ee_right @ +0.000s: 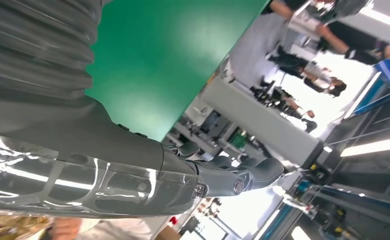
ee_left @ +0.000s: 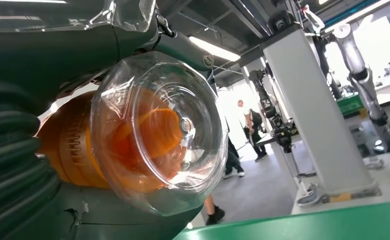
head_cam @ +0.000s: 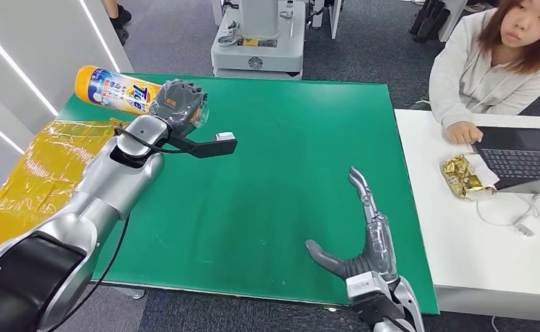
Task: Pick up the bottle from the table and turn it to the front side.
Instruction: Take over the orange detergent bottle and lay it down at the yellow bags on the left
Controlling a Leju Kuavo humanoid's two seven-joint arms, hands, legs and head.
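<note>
Pickup part looks done. Left hand (head_cam: 178, 104) wrapped around the bottle (head_cam: 111, 88), fingers curled over its cap end, holding it up off the green table (head_cam: 288, 152) out at about 10 o'clock from the table's middle. Bottle lying roughly sideways in the grip, orange base pointing away toward 10 o'clock, printed label facing up and a bit toward the head camera. From the left wrist view, clear cap (ee_left: 158, 130) right up against the lens with the orange body behind it, tucked into the palm, so a firm hold by the look of it.

Right hand (head_cam: 364, 238) down at about 5 o'clock, hovering over the near edge of the table, fingers spread and straight, thumb out to the side, holding nothing.

So: lifted, yes. Turned to the front, hard to call. Label partly readable from above, but can't tell which face counts as the front. Probably a bit of wrist roll left, then done.

Also around: yellow plastic sheet (head_cam: 42, 166) off at 9 o'clock, person (head_cam: 502, 62) seated at 2 o'clock by a laptop (head_cam: 523, 155) on a white desk (head_cam: 475, 256).
</note>
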